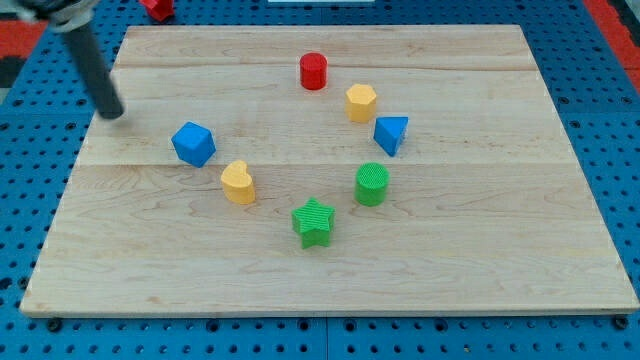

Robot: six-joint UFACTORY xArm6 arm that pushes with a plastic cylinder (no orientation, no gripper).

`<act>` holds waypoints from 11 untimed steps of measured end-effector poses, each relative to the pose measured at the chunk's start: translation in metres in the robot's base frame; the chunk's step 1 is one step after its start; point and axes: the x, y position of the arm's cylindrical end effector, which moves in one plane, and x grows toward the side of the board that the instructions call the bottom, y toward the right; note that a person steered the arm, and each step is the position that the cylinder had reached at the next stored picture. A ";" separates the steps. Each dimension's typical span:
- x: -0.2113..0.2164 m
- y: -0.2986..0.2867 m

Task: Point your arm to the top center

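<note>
At the wooden board's (480,250) left edge, near its upper-left corner, my tip (113,112) rests at the border. It is a bare rod end with no jaws, so nothing spreads or pinches. The top centre of the board lies well to the view's right of my tip and slightly higher, just above the red cylinder (313,71).

Taking that red cylinder as landmark, seven blocks sit on the board: one red, two yellow, two blue, two green. The yellow hexagonal block (361,102) is just below-right of it, the blue wedge (391,133) further below-right. The green cylinder (371,184) and green star (314,222) lie well below it. The yellow heart (238,182) and blue cube (193,143) lie below-left, the cube nearest my tip but apart from it.
</note>
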 end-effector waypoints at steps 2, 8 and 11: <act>0.030 0.104; -0.090 0.060; -0.120 0.130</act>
